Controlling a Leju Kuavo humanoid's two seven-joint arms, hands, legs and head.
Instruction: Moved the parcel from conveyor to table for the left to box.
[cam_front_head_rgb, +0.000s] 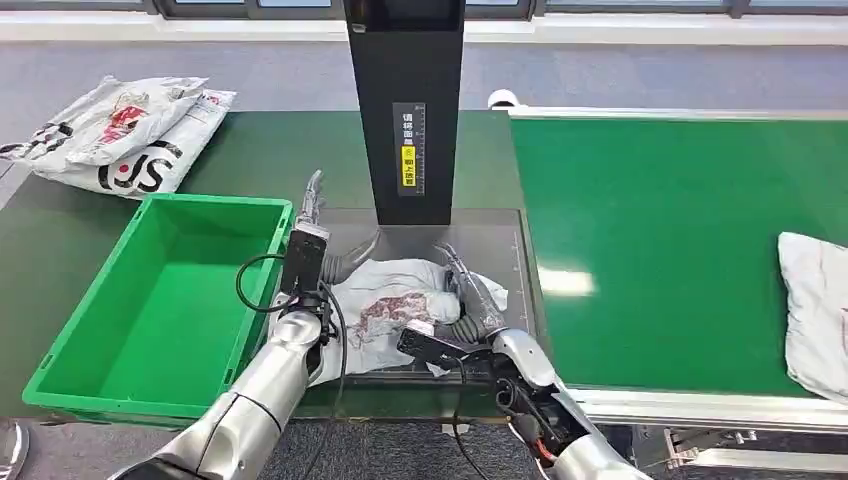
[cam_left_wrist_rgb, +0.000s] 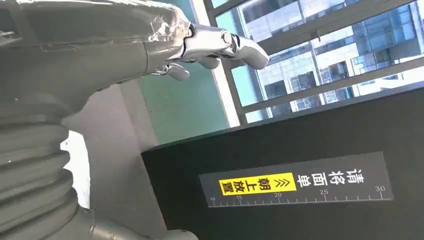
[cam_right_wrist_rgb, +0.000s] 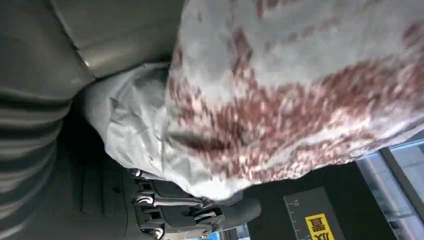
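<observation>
A white parcel (cam_front_head_rgb: 385, 310) with a red print lies on the dark pad (cam_front_head_rgb: 500, 235) in front of the black post. My right hand (cam_front_head_rgb: 468, 298) grips its right side. In the right wrist view the parcel (cam_right_wrist_rgb: 300, 90) presses against the palm, with the dark fingers (cam_right_wrist_rgb: 175, 215) curled along its edge. My left hand (cam_front_head_rgb: 311, 208) stands just left of the parcel, fingers stretched up and apart, holding nothing. In the left wrist view the silver fingers (cam_left_wrist_rgb: 220, 45) point freely into the air.
An empty green crate (cam_front_head_rgb: 120, 340) sits left of the pad. A black post (cam_front_head_rgb: 405, 110) with a yellow label rises behind the parcel. The green conveyor (cam_front_head_rgb: 680, 230) runs to the right and carries another white parcel (cam_front_head_rgb: 815, 310). More bags (cam_front_head_rgb: 120, 140) lie at the back left.
</observation>
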